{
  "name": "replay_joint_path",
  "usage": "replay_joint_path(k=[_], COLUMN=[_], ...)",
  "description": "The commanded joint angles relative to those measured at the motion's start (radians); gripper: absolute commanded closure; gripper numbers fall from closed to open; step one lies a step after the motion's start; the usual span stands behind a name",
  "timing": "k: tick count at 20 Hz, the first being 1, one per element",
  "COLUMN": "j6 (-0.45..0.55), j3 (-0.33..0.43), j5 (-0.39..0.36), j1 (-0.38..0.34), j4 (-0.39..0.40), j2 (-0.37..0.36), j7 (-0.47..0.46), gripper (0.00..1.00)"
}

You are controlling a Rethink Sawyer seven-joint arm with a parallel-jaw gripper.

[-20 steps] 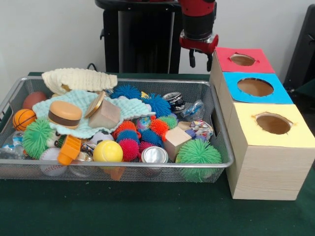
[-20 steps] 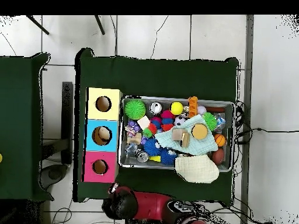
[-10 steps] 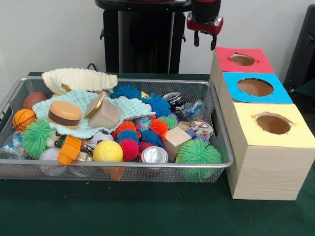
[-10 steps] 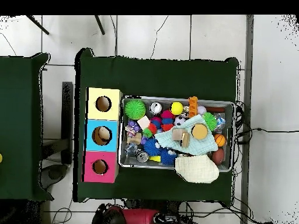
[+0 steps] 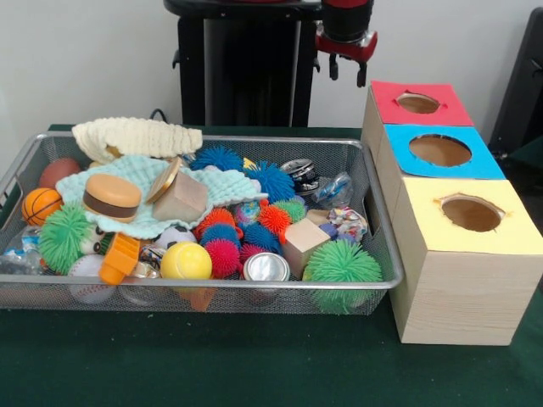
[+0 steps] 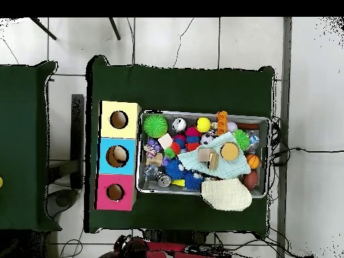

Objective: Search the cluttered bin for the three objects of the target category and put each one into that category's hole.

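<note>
A wire bin (image 5: 374, 222) holds a jumble: spiky balls in green (image 5: 342, 263), blue (image 5: 273, 181) and pink (image 5: 223, 257), wooden blocks (image 5: 303, 243), a silver can (image 5: 266, 267), a yellow ball (image 5: 186, 261), a toy burger (image 5: 111, 196) and a small basketball (image 5: 40, 204). To its right stands a wooden box with a red hole (image 5: 417, 103), a blue hole (image 5: 439, 150) and a yellow hole (image 5: 471, 213). My gripper (image 5: 346, 72) hangs high behind the bin's far right corner, left of the red hole, open and holding nothing.
A cream cloth (image 5: 136, 136) drapes over the bin's far left rim, and a mint cloth (image 5: 216, 184) lies across the middle. From above, the bin (image 6: 204, 191) sits right of the box (image 6: 104, 156), with something pale inside the blue hole (image 6: 119, 154).
My gripper has risen from beside the red box end to the top of the front view. In the overhead view the arm has drawn back toward the bottom edge. The bin's contents are unmoved.
</note>
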Motion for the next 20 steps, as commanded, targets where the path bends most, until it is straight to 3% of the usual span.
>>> replay_joint_path(k=[1,9,13,16,20], j6=[-0.093,-0.006,0.141,0.256,0.268], j3=[0.060,0.072,0.060,0.050,0.067], j5=[0.051,0.094,0.120,0.143,0.130], j1=[-0.073,-0.114,-0.101,-0.093,-0.105], j4=[-0.157,-0.205,-0.260,-0.342,-0.402], j2=[0.036,0.016,0.000,0.034,0.079], j7=[0.181,0.161,0.108,0.075,0.056], gripper=[0.00,0.00,0.00,0.00,0.00])
